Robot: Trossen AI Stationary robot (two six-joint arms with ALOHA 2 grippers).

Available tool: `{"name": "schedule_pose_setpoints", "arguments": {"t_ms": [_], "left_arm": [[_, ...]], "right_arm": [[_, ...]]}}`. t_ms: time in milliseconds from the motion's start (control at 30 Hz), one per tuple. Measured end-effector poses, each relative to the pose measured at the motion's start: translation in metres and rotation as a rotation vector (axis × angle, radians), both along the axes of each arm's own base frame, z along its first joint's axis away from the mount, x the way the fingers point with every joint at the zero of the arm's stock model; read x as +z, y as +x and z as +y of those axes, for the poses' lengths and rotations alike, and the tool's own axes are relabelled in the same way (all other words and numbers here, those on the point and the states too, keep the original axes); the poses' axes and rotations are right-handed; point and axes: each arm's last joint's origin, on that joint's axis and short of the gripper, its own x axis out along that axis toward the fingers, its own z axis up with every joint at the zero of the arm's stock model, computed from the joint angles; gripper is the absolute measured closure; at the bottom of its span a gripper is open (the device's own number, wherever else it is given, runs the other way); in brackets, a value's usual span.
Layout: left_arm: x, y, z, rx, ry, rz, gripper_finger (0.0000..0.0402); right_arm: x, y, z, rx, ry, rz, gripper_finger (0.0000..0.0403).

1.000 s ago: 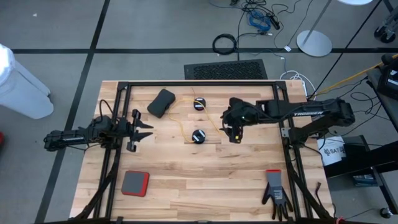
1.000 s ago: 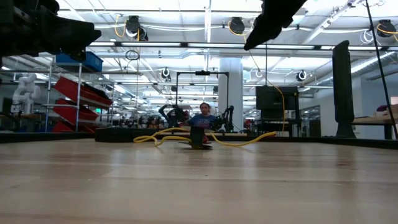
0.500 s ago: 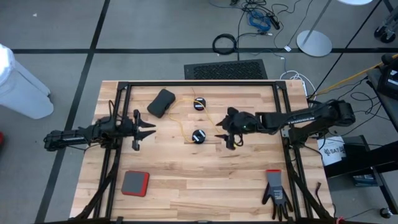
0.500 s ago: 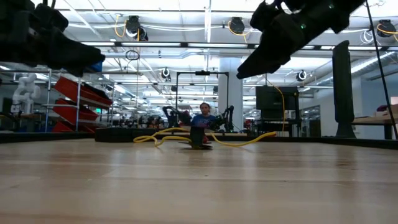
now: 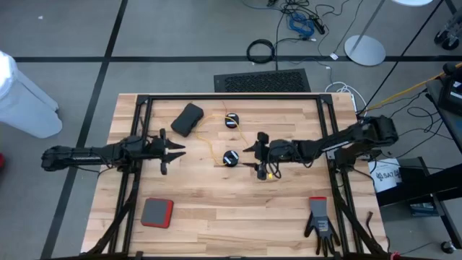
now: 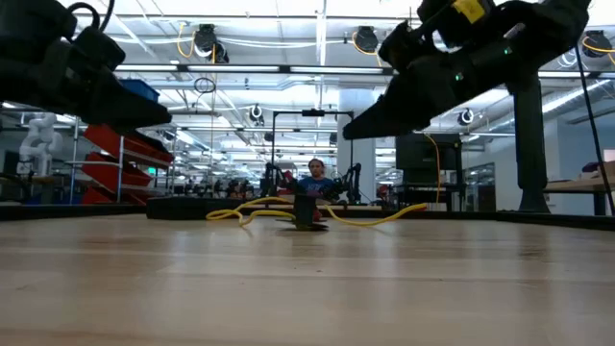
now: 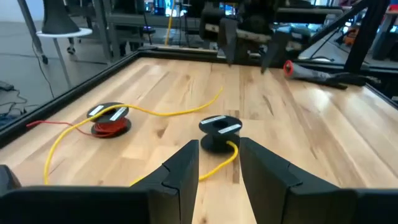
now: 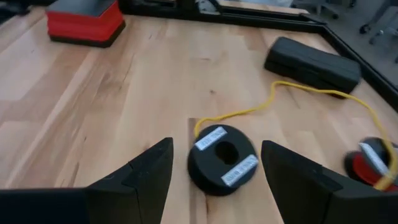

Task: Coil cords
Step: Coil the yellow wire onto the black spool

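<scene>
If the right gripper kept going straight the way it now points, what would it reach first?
Most likely the black reel lying flat on the table: in the right wrist view it sits between the open fingers of the right gripper, with a yellow cord trailing from it. How high the gripper rides above it is unclear.

Both dark six-joint arms stretch low and nearly level toward the table's middle — the left gripper with its two dark fingers partly apart, the right gripper opposite it with both fingers about halfway open — neither holding anything.
</scene>
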Motion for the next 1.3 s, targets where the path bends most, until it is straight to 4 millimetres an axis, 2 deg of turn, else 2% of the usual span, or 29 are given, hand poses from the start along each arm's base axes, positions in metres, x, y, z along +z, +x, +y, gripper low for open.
{"name": "schedule_pose_setpoints", "arguments": {"t_ms": [400,767,1033,1300], "left_arm": [[-0.008,0.022,0.002,0.001,-0.005,0.049,0.0278],[-0.01,0.042,0.004,-0.011,0.038,0.047,0.0278],[0.003,0.066,0.006,-0.024,0.079,0.068,0.0278],[0.01,0.077,0.007,-0.023,0.082,0.046,0.0278]], "right_arm": [[-0.035,0.032,0.015,-0.023,-0.263,0.08,0.0172],[-0.055,0.051,0.016,-0.027,-0.347,0.169,0.0175],[-0.057,0.055,0.016,-0.056,-0.371,0.17,0.0208],[-0.057,0.055,0.016,-0.055,-0.371,0.17,0.023]]}}
